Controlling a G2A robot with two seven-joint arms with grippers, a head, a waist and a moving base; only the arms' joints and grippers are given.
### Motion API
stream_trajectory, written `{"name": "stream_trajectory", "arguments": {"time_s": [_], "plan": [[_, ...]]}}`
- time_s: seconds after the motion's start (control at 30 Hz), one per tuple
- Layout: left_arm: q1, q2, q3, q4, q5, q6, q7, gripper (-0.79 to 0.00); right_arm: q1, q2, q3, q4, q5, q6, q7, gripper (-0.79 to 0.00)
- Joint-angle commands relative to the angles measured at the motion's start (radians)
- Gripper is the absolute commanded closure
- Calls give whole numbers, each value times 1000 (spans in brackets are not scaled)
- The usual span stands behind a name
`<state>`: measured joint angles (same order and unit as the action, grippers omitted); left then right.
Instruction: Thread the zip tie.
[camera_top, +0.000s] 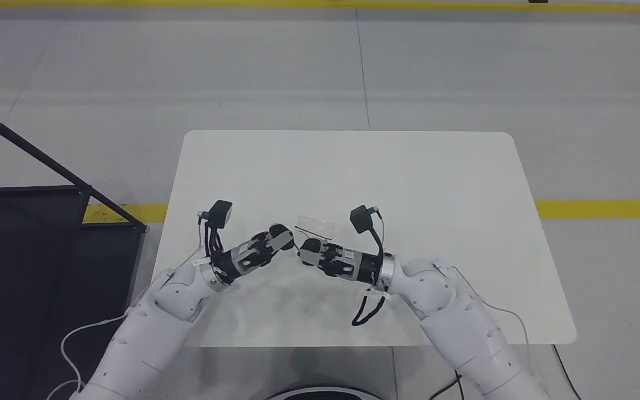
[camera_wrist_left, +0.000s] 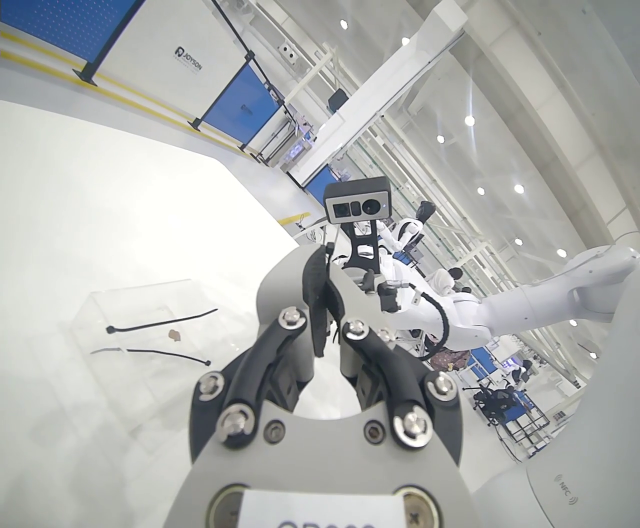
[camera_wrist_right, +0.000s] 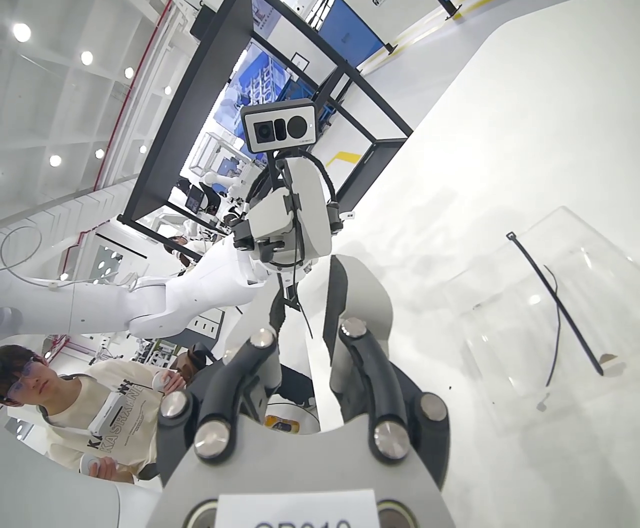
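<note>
The white table (camera_top: 450, 200) takes up the middle of the top view, and both arms come in from its lower edge to meet just left of centre. Touching that meeting point on its upper side is a clear box (camera_top: 325, 221). In the left wrist view the box sits at middle left, with a spare tie (camera_wrist_left: 161, 321) and a second spare tie (camera_wrist_left: 155, 353) lying flat inside it, well apart from either gripper.

The left gripper (camera_wrist_left: 322, 272) is clenched, its dark pads (camera_wrist_left: 314, 300) pressed together on the zip tie (camera_wrist_right: 303, 312). In the right wrist view that tie shows at centre frame as a thin black strand, running down and out of the left gripper towards the camera. The right gripper (camera_wrist_right: 309, 290) faces it tip to tip with its jaws parted. The strand hangs in the gap between them, closer to one pad, and I see no pinch on it.

My judgement is that the step in hand is the hand-to-hand alignment before threading: one end is held and the free end is not yet caught. Which end the left gripper holds, head or tail, I cannot tell. The next move calls for the right gripper to close on the dangling strand without knocking it sideways. After that comes a fine, square line-up of tail to head slot, since the strand is limp and the slot is small
</note>
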<state>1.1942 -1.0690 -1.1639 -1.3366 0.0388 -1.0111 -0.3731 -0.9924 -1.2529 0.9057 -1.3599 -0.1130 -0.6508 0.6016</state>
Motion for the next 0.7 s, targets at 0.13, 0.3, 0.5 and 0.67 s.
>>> {"name": "stream_trajectory", "arguments": {"time_s": [0.13,0.3,0.5,0.67], "plan": [[1,-1,-1,-1,1,-1,-1,0,-1,-1,1,0,-1,-3,0,0],[1,-1,-1,-2,1,-1,-4,0,-2,-1,2,0,-2,-4,0,0],[-1,-2,3,2,-5,-1,-10,-283,-3,-2,4,1,-2,-6,-3,0],[-2,-2,3,2,-8,-1,-16,-265,-5,-2,5,-1,-6,-6,-8,0]]}}
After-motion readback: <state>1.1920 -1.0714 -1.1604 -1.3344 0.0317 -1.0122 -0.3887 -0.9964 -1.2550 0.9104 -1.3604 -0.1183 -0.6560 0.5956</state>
